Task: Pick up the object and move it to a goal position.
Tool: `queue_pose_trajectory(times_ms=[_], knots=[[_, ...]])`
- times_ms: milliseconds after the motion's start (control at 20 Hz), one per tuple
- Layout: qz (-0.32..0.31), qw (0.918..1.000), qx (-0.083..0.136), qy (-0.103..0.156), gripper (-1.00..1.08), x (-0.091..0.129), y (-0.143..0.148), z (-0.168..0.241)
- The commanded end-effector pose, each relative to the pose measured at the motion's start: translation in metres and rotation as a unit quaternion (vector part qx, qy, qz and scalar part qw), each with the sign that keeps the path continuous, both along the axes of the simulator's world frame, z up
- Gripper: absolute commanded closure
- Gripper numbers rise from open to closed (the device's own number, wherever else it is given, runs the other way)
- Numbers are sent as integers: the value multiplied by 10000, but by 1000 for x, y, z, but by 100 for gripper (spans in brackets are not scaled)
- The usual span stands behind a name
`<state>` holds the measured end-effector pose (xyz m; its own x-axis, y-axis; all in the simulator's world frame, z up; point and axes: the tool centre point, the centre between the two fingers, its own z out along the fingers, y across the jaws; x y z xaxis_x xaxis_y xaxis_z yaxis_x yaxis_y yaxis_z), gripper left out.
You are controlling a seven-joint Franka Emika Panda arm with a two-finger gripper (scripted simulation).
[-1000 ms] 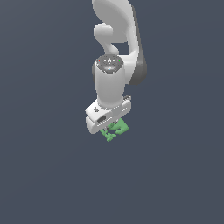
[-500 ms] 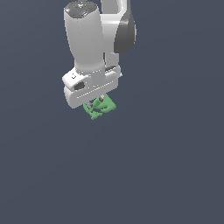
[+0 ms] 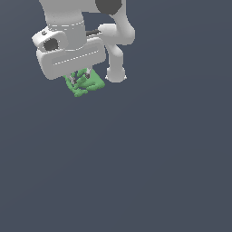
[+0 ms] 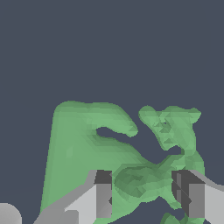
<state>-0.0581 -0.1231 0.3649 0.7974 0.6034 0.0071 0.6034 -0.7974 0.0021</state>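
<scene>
1. While the block (image 3: 84, 84) hangs under the white gripper (image 3: 78, 80) near the top of the exterior view, toward that view's left, it lies as a flat, lumpy green slab, and its visible edge runs roughly along the line of the gripper's wide body; which end is its front I cannot tell
2. Seen from the wrist, the block (image 4: 87, 148) shows one broad smooth lobe and one narrower knobbly arm, with a dark gap between them
3. The gripper (image 4: 142, 192) has its jaws drawn in on a green lump of the block, with one grey fingertip (image 4: 103, 194) on each side of it, so it is pinching the block and not spread wide
4. No surface shows under the block in either view, only plain dark background
5. Compared with half a second ago, the gripper and block sit higher and further toward the exterior view's left, the arm's links (image 3: 115, 50) now show on that view's right of the hand, and the block remains in the same grip
</scene>
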Motion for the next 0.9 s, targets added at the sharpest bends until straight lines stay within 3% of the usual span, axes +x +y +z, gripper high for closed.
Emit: queue_pose_trajectory(times_ms=[0, 450, 850], knots=[[4, 10000, 2, 14, 108, -9, -12, 20], [2, 10000, -8, 31, 108, -26, -41, 64], [2, 10000, -13, 35, 108, -26, -44, 69]])
